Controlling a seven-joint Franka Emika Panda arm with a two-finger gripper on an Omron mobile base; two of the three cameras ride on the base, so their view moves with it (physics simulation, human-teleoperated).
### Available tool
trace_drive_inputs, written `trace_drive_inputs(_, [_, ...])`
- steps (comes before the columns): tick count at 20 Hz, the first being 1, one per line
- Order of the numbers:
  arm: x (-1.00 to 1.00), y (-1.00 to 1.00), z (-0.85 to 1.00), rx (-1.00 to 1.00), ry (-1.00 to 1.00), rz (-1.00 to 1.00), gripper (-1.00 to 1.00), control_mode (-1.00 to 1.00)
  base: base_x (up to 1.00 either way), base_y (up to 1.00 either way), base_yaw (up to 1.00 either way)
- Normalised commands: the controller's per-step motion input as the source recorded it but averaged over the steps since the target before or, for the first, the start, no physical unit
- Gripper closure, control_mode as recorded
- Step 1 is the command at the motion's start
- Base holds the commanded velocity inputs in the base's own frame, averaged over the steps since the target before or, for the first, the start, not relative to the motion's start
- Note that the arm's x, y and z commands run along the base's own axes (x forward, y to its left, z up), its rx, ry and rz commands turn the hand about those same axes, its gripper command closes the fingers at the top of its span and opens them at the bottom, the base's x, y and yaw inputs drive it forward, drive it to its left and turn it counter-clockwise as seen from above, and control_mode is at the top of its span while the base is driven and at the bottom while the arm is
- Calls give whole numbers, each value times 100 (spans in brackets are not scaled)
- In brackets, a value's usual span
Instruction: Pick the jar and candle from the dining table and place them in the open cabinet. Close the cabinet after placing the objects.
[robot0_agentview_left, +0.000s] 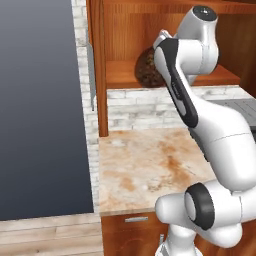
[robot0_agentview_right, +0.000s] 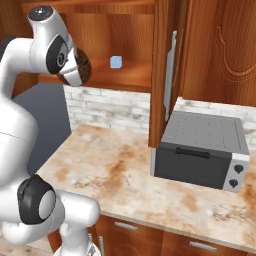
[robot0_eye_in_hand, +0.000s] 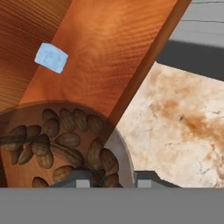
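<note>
Jar (robot0_agentview_left: 146, 69) at the lower shelf (robot0_agentview_left: 120, 75) of the open cabinet (robot0_agentview_right: 135, 30), partly hidden behind the arm in both base views; cannot tell whether resting on the board or hanging just above it. End effector (robot0_eye_in_hand: 111, 180) clenched on the jar, jaws well apart at what looks like the rim or lid, fingertips (robot0_eye_in_hand: 78, 179) pressed against the glass in the hand view. Through the clear wall, dark brown lumps packed close. Probably heavy for its bulk, stiff, smooth and slippery, and breakable: no squeezing harder than needed, no dropping onto the shelf, no knocking against the cabinet side. Best hold likely across the lid or neck from above, where the round wall gives the jaws two opposed faces; a grip lower on the curved belly would likely slide. Small pale-blue cube (robot0_agentview_right: 116, 62) standing farther along the same shelf, well apart from the jar, so little risk of a bump on release. Below, desk (robot0_agentview_right: 125, 170) of marbled stone with a grey toaster oven (robot0_agentview_right: 200, 150) on it, under the open door (robot0_agentview_right: 167, 70). Candle unseen from here, so nothing to say of its place. Judged stage: jar being set down in the cabinet, candle and door closing yet to come.
</note>
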Motion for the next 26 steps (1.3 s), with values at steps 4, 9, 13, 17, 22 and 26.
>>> trace_drive_inputs(4, [38, 9, 0, 4, -2, 0, 100, -100, 0, 0, 0])
trace_drive_inputs(9, [42, 6, 0, 4, -2, -1, 100, -100, 0, 0, 0])
trace_drive_inputs(13, [37, 6, 0, 4, 0, -1, 100, -100, 0, 0, 0])
trace_drive_inputs(17, [38, 9, 0, 1, 0, -2, 100, -100, 0, 0, 0])
trace_drive_inputs(22, [32, 9, 0, 0, -3, 0, 100, -100, 0, 0, 0])
trace_drive_inputs(26, [25, 9, 0, 1, -4, 0, 100, -100, 0, 0, 0])
